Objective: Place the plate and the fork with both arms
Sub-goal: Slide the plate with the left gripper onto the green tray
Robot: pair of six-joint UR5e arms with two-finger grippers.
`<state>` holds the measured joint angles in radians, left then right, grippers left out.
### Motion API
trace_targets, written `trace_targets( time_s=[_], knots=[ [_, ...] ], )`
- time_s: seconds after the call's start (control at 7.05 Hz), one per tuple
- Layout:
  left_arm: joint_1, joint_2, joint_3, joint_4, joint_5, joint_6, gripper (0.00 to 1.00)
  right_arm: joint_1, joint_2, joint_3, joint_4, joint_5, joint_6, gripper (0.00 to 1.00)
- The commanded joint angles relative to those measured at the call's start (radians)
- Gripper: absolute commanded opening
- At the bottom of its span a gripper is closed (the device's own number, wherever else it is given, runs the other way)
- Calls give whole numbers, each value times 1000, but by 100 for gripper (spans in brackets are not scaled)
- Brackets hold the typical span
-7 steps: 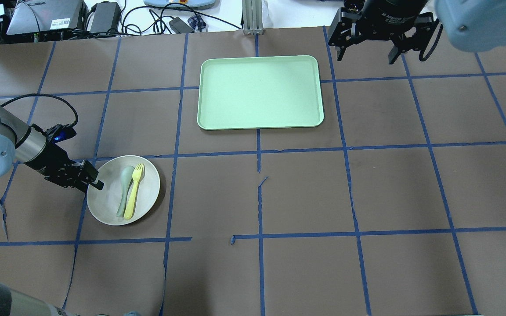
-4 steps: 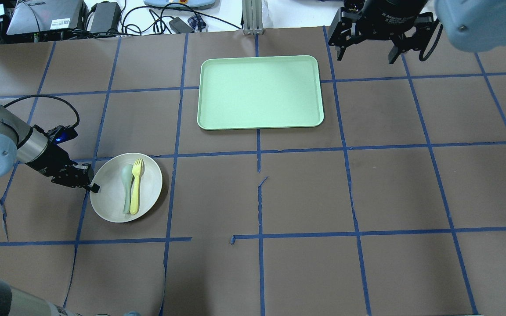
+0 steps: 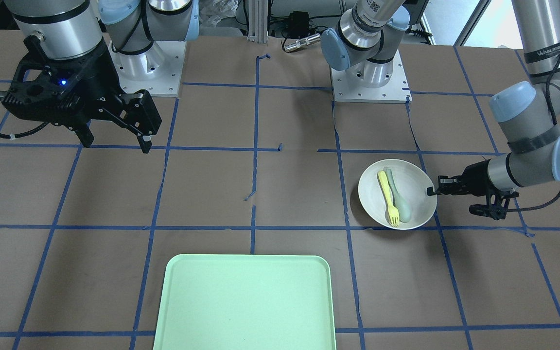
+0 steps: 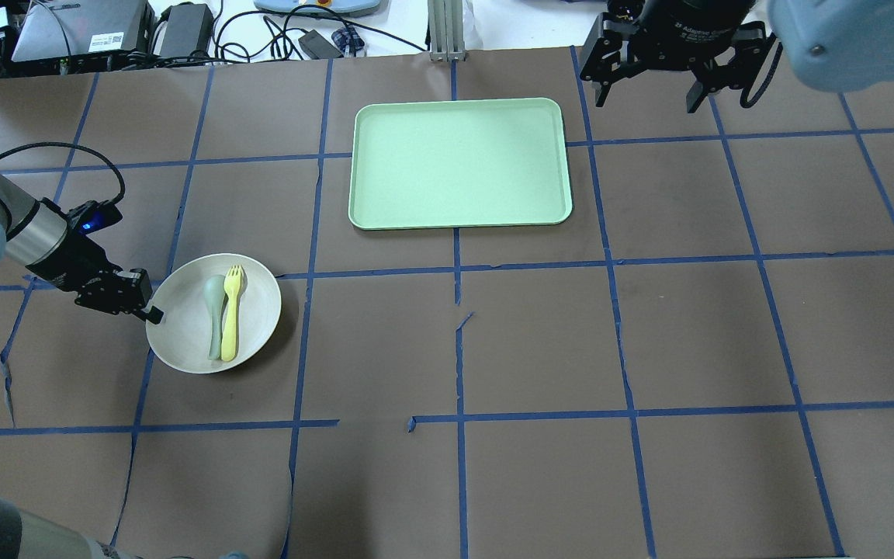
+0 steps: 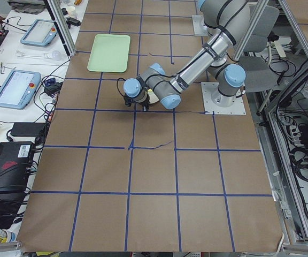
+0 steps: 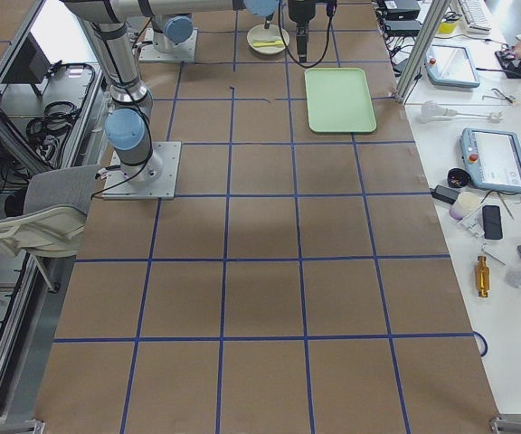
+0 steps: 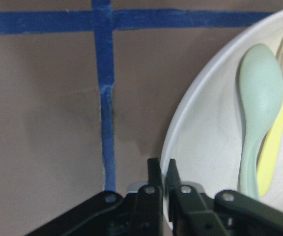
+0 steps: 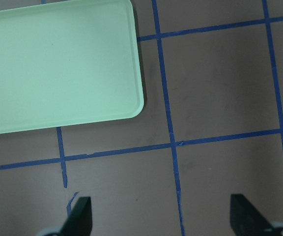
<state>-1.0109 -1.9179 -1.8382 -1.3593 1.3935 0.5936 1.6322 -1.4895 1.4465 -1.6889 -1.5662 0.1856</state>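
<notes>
The left end effector (image 7: pixel 162 172) is clamped on the plate (image 4: pixel 261 307) rim at the left of the worktop (image 4: pixel 649 334), so the fork (image 4: pixel 231 310) and spoon (image 4: pixel 214 318) lie undisturbed inside (probably bound for the tray (image 4: pixel 459 223)). The right end effector (image 4: pixel 645 92) hangs with fingers apart.

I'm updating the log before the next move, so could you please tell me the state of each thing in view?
left gripper: shut on the plate's rim.
right gripper: open, empty, over the table beside the tray.
plate: gripped at its edge, carrying fork and spoon.
fork: lying in the plate.
spoon: lying in the plate, beside the fork.
tray: flat on the table, nothing on it.
</notes>
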Motion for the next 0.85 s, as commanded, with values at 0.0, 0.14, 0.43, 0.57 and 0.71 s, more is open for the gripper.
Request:
trace_targets(
  time_s=[0.0,0.14,0.43,0.57,0.71],
  knots=[
    [-21,-13,147,-108,-36,-1,0,0,0,2,2,2,0,100],
    [-61,-30,212,-113,-37,-38,0,0,-2,0,2,0,0,100],
    [-164,-79,366,-165,-39,-54,0,0,-2,0,2,0,0,100],
    [-198,-113,448,-191,-40,-54,0,0,-2,0,2,0,0,100],
    [-269,-134,500,-190,-40,-64,0,2,-2,0,2,0,0,100]
  ],
)
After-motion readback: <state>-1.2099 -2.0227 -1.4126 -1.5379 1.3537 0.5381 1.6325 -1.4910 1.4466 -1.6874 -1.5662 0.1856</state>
